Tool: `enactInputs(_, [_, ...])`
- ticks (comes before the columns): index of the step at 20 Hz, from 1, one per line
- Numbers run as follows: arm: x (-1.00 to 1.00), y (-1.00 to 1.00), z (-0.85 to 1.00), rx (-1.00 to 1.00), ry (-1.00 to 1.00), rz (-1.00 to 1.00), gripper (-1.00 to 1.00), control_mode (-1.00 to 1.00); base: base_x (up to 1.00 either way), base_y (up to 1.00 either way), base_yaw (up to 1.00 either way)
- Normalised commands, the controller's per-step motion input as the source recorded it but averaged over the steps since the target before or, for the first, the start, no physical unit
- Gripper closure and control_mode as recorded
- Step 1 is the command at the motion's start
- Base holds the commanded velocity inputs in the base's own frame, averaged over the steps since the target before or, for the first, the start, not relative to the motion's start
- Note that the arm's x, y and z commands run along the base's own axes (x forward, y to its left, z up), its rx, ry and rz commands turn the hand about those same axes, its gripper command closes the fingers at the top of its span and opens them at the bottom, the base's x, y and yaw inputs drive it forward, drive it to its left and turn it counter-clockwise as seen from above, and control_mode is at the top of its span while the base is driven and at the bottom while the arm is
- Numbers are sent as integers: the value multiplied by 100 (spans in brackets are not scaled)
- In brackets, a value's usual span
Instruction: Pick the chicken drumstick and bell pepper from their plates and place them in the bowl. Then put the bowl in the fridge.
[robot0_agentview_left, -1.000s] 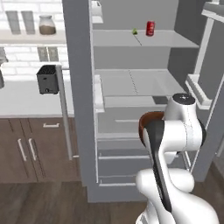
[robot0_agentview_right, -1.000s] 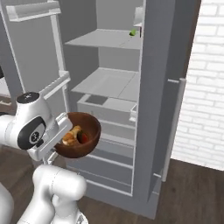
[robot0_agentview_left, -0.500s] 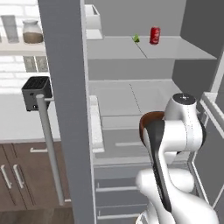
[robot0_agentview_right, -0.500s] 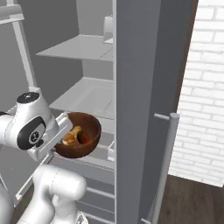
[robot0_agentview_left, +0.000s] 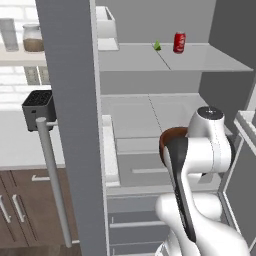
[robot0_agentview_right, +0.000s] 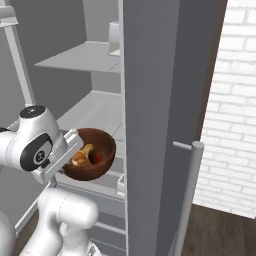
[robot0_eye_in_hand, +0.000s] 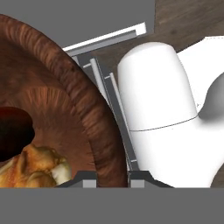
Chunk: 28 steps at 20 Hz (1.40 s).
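The dark wooden bowl (robot0_agentview_right: 92, 167) hangs in front of the open fridge (robot0_agentview_right: 155, 100), level with its lower shelves. My gripper (robot0_agentview_right: 69, 162) is shut on the bowl's left rim. In the hand view the rim (robot0_eye_in_hand: 98, 131) runs between my gripper's (robot0_eye_in_hand: 111, 178) two tips. The golden chicken drumstick (robot0_agentview_right: 82, 156) (robot0_eye_in_hand: 33, 168) and the red bell pepper (robot0_agentview_right: 98, 158) (robot0_eye_in_hand: 13, 131) lie inside the bowl. From the left base view only a slice of the bowl (robot0_agentview_left: 172, 136) shows behind my arm. The plates are out of view.
The fridge's left door (robot0_agentview_left: 70, 100) with its bar handle (robot0_agentview_left: 52, 185) stands open close on the left. The right door (robot0_agentview_right: 150, 150) and its handle (robot0_agentview_right: 187, 200) are close on the right. A red can (robot0_agentview_left: 179, 42) and a small green item (robot0_agentview_left: 157, 45) sit on the upper shelf (robot0_agentview_left: 150, 60).
The whole picture has shifted: the base has come closer to the fridge, whose shelves and doors now loom larger. The bowl stays held in the same pose.
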Motion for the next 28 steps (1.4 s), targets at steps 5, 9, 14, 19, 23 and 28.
enactInputs(5, [0,0,0,0,0,0,100,100,14,0,0])
enactInputs(9, [-3,-4,16,-2,-18,8,100,-100,3,0,1])
enactInputs(14, [-11,0,37,-8,-42,10,100,-100,0,0,0])
enactInputs(19, [72,-4,16,-1,-10,1,100,-100,0,0,0])
enactInputs(23, [96,-6,-30,0,-3,0,100,-100,0,0,0])
enactInputs(28, [70,0,-30,-4,-20,0,100,-100,0,0,0])
